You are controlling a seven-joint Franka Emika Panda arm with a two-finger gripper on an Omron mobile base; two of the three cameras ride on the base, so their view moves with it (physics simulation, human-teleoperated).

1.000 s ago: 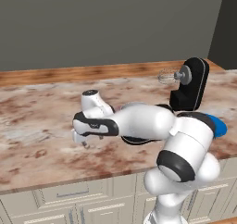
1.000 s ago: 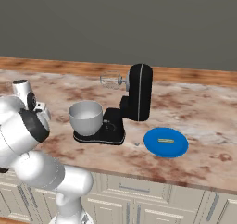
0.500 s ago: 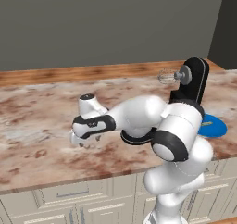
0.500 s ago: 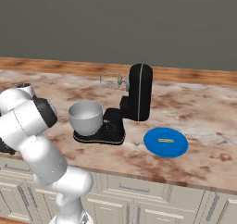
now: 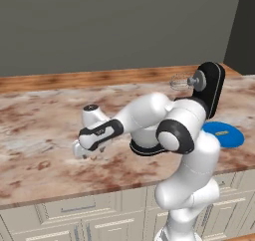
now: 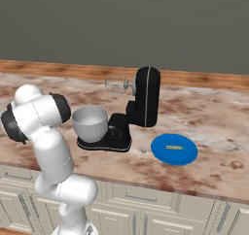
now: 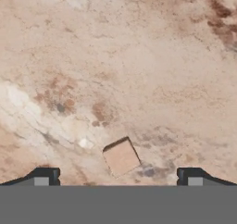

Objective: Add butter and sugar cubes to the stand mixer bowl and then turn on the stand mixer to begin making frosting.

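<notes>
Now the fingers (image 7: 118, 177) hang spread wide and empty over a sugar cube (image 7: 121, 157) on the worktop (image 7: 139, 56), well apart from the stand mixer bowl (image 6: 90, 123). An off-centre descent could nudge the cube aside.

Both base views face the counter (image 5: 45, 130) (opposite sides); hand view looks close down on it.

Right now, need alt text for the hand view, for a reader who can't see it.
A small tan cube lies on a mottled brown and cream stone counter, seen from above. It sits between the two dark fingertips of the open gripper, which rise at the bottom of the picture, with a gap on both sides.
</notes>
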